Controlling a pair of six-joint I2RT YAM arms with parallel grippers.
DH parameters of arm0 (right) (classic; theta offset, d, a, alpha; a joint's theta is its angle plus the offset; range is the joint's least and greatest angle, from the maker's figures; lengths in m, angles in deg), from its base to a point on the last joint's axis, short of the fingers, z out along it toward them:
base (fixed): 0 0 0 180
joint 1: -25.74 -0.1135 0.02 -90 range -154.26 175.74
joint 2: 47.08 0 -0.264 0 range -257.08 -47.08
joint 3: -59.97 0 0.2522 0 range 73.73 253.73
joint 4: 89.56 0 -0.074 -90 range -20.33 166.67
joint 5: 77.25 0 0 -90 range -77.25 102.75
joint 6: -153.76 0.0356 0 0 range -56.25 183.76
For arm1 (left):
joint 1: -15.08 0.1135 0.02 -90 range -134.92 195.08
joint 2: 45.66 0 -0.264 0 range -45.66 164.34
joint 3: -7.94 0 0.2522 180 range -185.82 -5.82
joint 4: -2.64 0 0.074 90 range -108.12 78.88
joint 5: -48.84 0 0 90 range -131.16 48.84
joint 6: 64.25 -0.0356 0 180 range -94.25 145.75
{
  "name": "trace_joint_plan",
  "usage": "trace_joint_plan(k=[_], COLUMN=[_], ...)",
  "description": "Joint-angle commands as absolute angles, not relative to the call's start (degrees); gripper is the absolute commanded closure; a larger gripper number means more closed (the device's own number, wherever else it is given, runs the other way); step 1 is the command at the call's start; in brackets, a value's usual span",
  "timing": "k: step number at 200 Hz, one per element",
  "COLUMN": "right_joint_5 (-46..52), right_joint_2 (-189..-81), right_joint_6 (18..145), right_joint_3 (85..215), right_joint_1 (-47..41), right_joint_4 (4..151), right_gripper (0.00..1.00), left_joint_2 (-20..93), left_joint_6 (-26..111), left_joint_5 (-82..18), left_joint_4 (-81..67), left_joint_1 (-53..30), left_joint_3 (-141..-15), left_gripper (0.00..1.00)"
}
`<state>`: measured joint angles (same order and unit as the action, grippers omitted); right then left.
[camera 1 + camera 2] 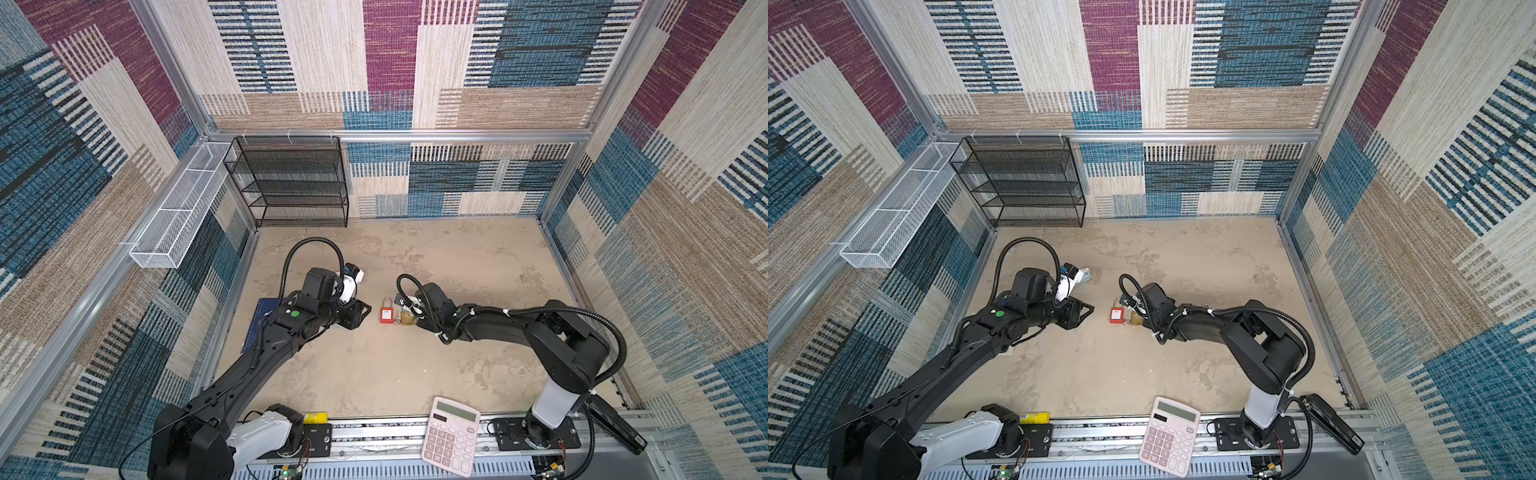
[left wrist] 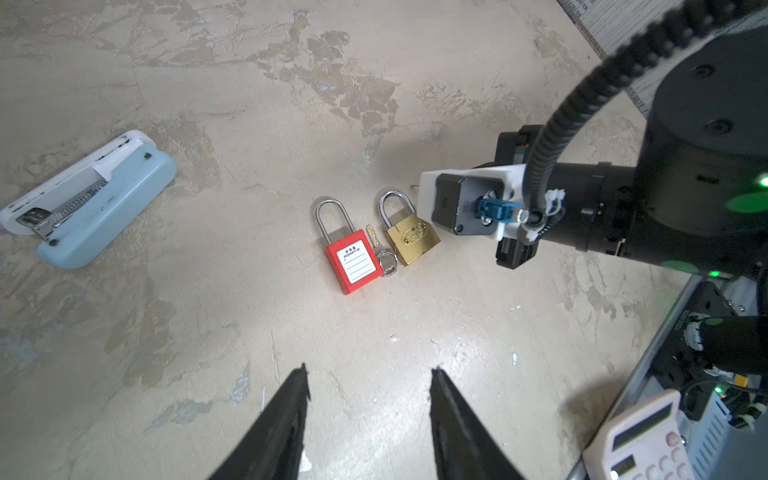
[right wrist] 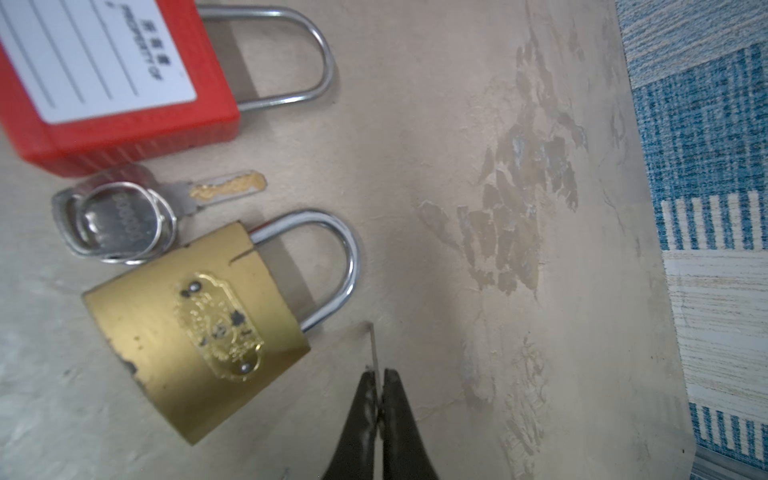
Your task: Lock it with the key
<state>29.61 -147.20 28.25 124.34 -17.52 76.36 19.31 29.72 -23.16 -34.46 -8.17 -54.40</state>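
1. The right claw is pinched almost fully closed on a thin metal strip that pokes out past its tips. It's edge-on to the camera, so I honestly can't tell if it's a key blade or something else.
2. The brass padlock lies flat on the table just beside that claw's tips. The end of the strip sits near the foot of its shackle but isn't touching.
3. The key on a ring is on the far side of the brass padlock from the right claw. It's squeezed in between that one and the red padlock, with the ring right up against the brass body.
4. The red padlock is the furthest of the three from the right claw, white label facing up.
5. The left claw has its fingers about half open with nothing between them. It points at the locks from the other side, well apart from them, with the red one nearest it.
6. A pale blue stapler lies nearer the left claw than the right, well clear of the locks.
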Motion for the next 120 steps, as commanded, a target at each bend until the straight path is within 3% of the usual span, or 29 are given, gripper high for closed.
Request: trace_joint_plan(k=[1, 38, 78, 120], right_joint_5=[27.9, 26.7, 26.5, 15.7], right_joint_2=[-147.2, -145.8, -144.8, -147.7], right_joint_6=[29.4, 29.5, 32.4, 45.3], right_joint_3=[124.5, 124.2, 125.3, 137.3], right_joint_1=[-17.7, -17.6, -17.4, -10.4], right_joint_4=[75.5, 74.7, 73.1, 62.0], right_gripper=[0.85, 0.74, 0.71, 0.79], left_joint_2=[18.9, 19.5, 20.4, 21.2], left_joint_6=[30.3, 30.3, 30.7, 30.9], left_joint_5=[-23.5, -23.3, -22.6, -22.1], left_joint_4=[-33.4, -33.3, -32.9, -33.9], left_joint_1=[-8.0, -7.9, -7.9, -7.8], left_joint_3=[-54.8, -55.2, -55.7, -56.7], left_gripper=[0.50, 0.50, 0.50, 0.50])
